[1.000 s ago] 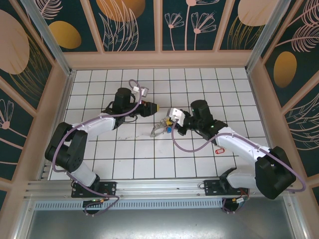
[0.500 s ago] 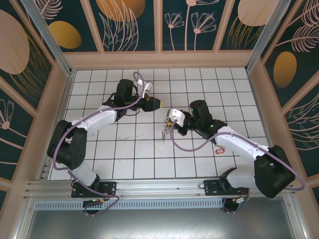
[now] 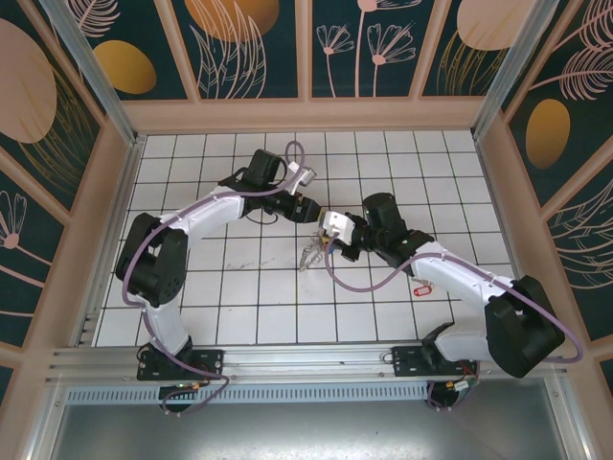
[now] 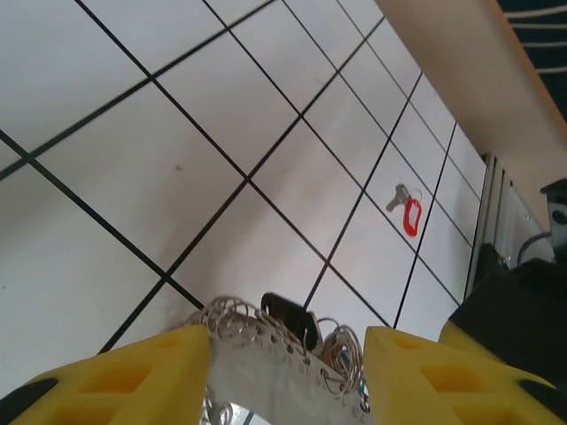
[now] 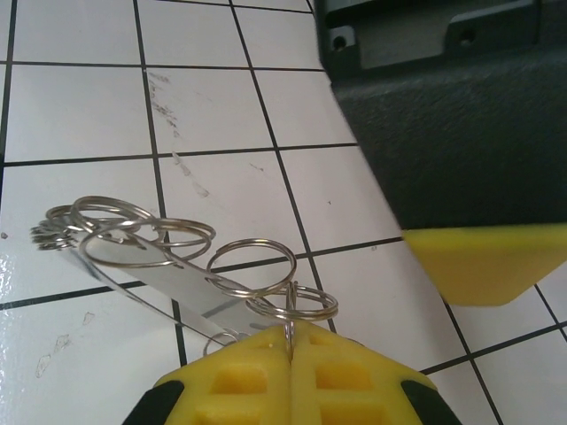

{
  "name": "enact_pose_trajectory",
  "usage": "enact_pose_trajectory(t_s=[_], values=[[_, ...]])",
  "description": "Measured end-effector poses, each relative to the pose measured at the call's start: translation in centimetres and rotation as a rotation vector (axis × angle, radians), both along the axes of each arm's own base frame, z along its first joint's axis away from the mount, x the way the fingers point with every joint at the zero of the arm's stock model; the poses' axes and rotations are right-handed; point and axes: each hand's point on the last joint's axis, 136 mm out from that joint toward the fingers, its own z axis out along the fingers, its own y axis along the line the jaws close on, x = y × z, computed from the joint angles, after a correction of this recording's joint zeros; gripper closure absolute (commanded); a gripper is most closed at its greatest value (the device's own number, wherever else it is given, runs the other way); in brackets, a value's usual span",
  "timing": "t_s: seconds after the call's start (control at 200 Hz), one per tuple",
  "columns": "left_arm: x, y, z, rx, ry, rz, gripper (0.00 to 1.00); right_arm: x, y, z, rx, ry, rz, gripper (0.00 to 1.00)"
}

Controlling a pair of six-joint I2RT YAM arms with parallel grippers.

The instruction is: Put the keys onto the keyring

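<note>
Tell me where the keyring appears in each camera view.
Top external: the keyring hangs at centre, under the right gripper.
Left wrist: bottom centre, between the yellow fingers of the left gripper.
Right wrist: lower left, pinched by shut fingers.
Shared landmark: the white tiled floor.

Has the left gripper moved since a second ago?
Yes. Against the tile grid, the left gripper has shifted rightward, nearing the right gripper that grips the keyring.
</note>
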Motion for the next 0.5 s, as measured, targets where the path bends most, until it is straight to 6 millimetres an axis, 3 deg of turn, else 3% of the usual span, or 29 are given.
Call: enact_pose_trajectory(t_s=[0.5], values=[[-0.69,-0.63,-0.98,0.034,0.057,-0.090,0.48,0.17,-0.09,-0.06,-0.017,-0.026,0.003,1.00]])
